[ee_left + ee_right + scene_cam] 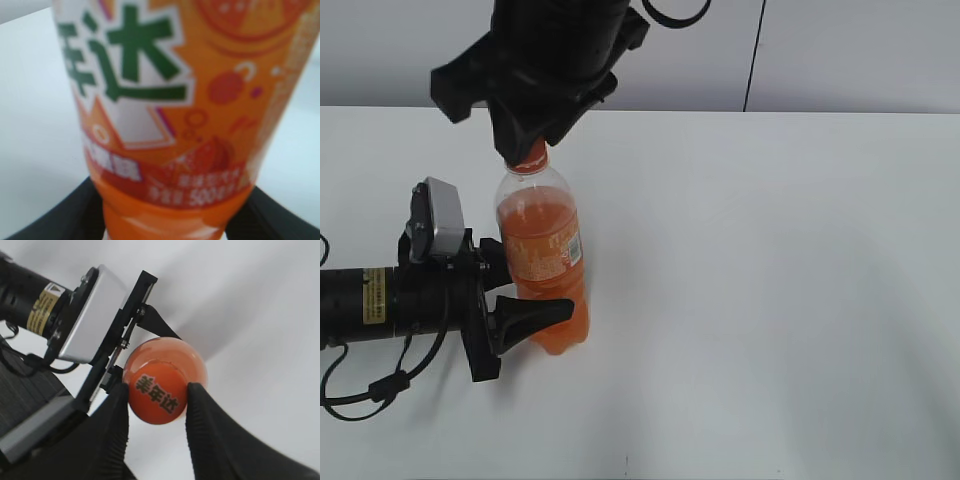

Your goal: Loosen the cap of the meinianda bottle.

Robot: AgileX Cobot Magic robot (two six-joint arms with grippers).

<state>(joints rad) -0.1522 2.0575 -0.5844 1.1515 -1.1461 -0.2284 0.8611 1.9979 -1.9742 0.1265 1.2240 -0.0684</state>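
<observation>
The meinianda bottle (546,262) stands upright on the white table, clear plastic with orange drink and an orange label. My left gripper (525,298) comes in from the left and is shut on the bottle's lower body; the label (170,110) fills the left wrist view between the black fingers. My right gripper (525,150) comes down from above and is shut on the orange cap (157,395), which bears dark printed characters; both fingers touch its sides. In the exterior view only the cap's lower edge (530,160) shows under the gripper.
The white table (770,300) stretches to the right of the bottle, with a grey wall behind. The left arm's body and silver wrist camera (438,220) lie along the table at the left, with cables near the front left edge.
</observation>
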